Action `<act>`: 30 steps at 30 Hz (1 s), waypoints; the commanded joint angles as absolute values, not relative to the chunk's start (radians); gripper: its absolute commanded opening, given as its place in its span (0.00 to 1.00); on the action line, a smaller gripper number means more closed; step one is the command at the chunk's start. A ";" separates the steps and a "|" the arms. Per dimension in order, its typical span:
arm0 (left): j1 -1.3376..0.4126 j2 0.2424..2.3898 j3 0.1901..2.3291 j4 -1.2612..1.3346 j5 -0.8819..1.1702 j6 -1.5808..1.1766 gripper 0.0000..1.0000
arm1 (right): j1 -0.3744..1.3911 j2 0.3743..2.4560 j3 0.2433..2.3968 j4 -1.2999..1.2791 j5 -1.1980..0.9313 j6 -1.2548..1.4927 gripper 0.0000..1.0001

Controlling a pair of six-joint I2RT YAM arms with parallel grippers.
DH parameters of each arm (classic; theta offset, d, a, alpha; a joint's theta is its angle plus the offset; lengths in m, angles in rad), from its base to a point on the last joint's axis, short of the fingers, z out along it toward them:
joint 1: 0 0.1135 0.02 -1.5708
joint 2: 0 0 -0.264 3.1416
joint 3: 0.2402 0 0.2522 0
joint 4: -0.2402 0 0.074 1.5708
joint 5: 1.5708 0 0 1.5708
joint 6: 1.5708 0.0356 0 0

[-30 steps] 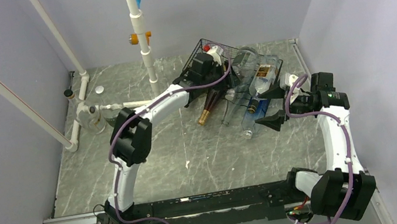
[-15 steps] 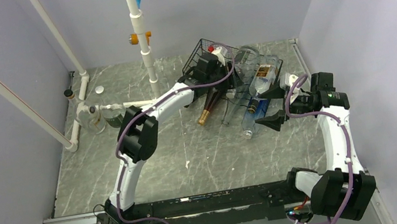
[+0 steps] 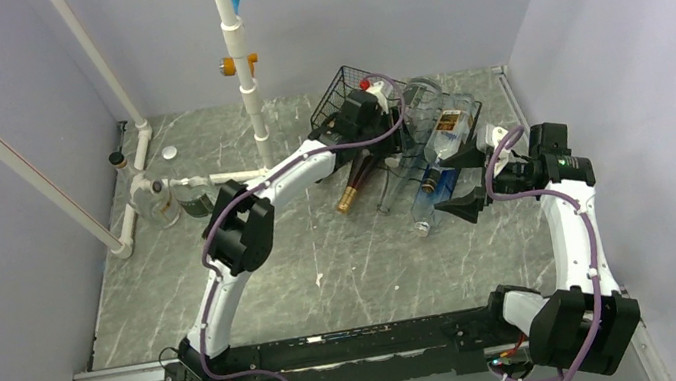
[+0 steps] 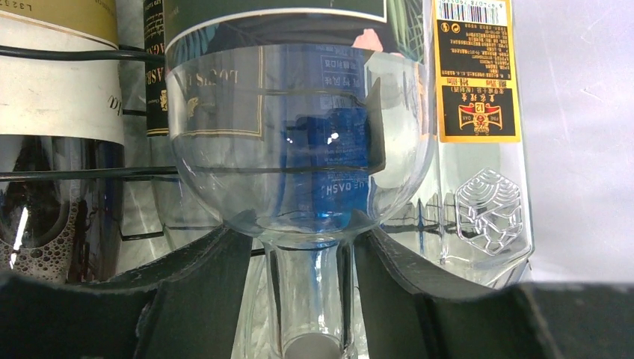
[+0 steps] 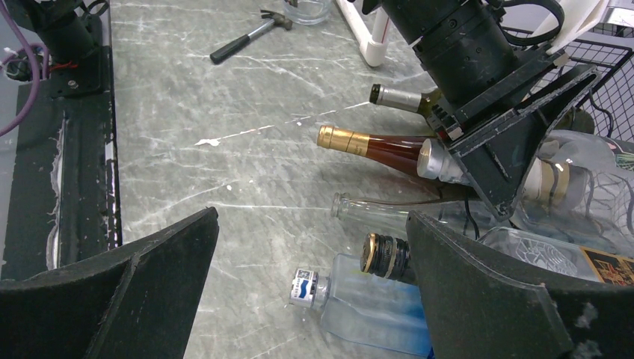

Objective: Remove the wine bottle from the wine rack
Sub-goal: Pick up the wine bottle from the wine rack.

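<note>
The black wire wine rack [image 3: 336, 90] stands at the back of the table with several bottles lying in it, necks toward me. My left gripper [image 3: 374, 116] reaches onto it. In the left wrist view the gripper [image 4: 303, 235] is shut round the neck of a clear round-shouldered bottle [image 4: 299, 149], one finger [image 4: 202, 284] on each side, over the rack wires [image 4: 75, 173]. From the right wrist view this neck ends in a silver cap [image 5: 432, 158]. A brown wine bottle with a gold cap [image 5: 374, 142] lies beside it. My right gripper [image 3: 463, 205] is open and empty, right of the rack.
A blue-tinted bottle [image 5: 374, 307], a black-capped bottle [image 5: 385, 254] and an open clear bottle [image 5: 351, 206] lie by the right gripper [image 5: 312, 217]. A hammer [image 5: 243, 37] lies farther off. The white pipe frame [image 3: 239, 64] and a glass jar [image 3: 154, 203] stand at the back left.
My left gripper has moved down a little, over the bottles. The right arm has not moved.
</note>
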State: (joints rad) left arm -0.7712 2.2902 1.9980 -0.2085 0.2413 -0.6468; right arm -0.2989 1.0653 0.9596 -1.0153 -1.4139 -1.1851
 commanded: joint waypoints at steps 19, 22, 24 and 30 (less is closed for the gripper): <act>-0.773 2.221 1.970 -0.116 0.226 -0.568 0.00 | -0.306 1.055 0.968 -0.994 -1.430 -1.203 1.00; -0.765 2.168 1.928 -0.064 0.226 -0.547 0.00 | -0.305 1.054 0.968 -0.995 -1.431 -1.204 1.00; -0.755 2.140 1.907 -0.029 0.237 -0.549 0.00 | -0.305 1.055 0.968 -0.994 -1.431 -1.204 1.00; -0.713 2.082 1.853 0.053 0.289 -0.592 0.00 | -0.307 1.053 0.966 -0.992 -1.430 -1.202 1.00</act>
State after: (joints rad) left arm -0.7654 2.2154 1.8580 -0.1314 0.2745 -0.5953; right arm -0.2996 1.0653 0.9596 -1.0153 -1.4136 -1.1854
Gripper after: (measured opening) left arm 0.405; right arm 0.993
